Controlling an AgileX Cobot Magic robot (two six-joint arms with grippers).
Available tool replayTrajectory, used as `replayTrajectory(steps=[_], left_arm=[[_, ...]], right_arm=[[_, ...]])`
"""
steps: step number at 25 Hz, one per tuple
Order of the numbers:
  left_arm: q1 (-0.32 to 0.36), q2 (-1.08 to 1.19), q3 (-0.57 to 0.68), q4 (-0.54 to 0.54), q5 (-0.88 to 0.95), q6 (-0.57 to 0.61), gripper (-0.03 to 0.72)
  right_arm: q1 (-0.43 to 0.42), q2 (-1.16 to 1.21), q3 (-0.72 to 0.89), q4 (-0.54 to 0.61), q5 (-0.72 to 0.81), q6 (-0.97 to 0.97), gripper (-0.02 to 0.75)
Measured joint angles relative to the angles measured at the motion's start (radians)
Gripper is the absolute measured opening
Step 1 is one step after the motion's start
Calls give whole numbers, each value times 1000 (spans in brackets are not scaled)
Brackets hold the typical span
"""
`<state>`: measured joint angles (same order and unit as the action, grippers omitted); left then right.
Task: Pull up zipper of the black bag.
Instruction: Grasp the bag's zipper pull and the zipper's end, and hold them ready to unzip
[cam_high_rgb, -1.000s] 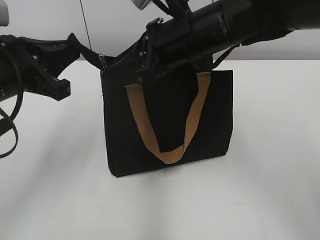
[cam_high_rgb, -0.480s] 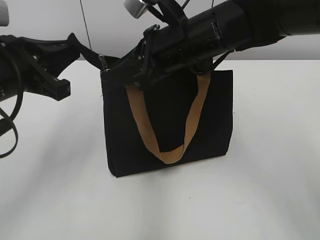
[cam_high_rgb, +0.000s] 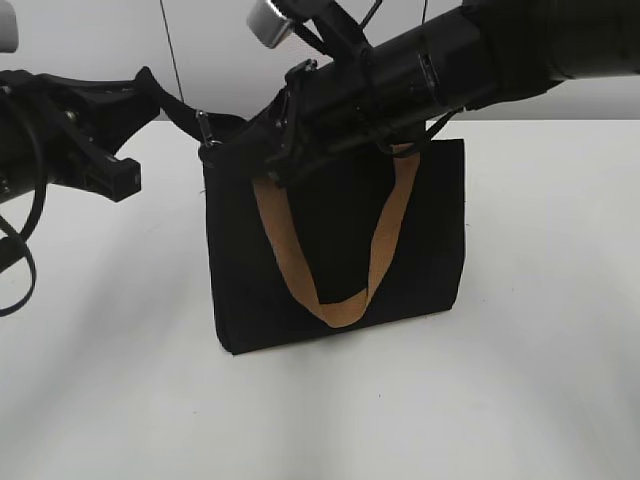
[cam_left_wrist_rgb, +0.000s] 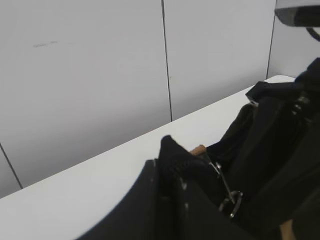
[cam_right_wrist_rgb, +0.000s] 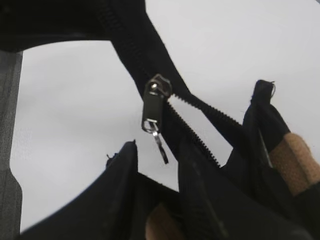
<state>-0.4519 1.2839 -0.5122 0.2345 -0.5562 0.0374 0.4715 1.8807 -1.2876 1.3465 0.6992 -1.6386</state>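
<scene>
Since the earlier frame, right claw (cam_high_rgb: 262, 150) has lowered slightly at bag (cam_high_rgb: 335, 250) top. Zipper (cam_right_wrist_rgb: 152, 107) hangs just ahead of it, ungrasped; its opening cannot be told. Left claw (cam_high_rgb: 150, 95) grips the bag's corner; keep it taut while you close on the pull.

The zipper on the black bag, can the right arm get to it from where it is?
Probably yes. The right gripper is at the bag's top edge, close to the zipper, which hangs free with nothing in front of it. The left gripper holds the bag's corner.
</scene>
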Motion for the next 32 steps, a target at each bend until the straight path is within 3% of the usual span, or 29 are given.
replayTrajectory(steps=[7, 13, 16, 24, 32], left_arm=[[0, 0, 0, 0, 0, 0, 21], [0, 0, 0, 0, 2, 0, 21], [0, 0, 0, 0, 6, 0, 21], [0, 0, 0, -1, 32, 0, 21], [0, 0, 0, -2, 192, 0, 20]], right_arm=[[0, 1, 0, 1, 1, -1, 216], [0, 1, 0, 2, 1, 0, 56], [0, 1, 0, 3, 1, 12, 13], [-1, -23, 0, -4, -1, 72, -1], [-1, -38, 0, -50, 47, 183, -1]])
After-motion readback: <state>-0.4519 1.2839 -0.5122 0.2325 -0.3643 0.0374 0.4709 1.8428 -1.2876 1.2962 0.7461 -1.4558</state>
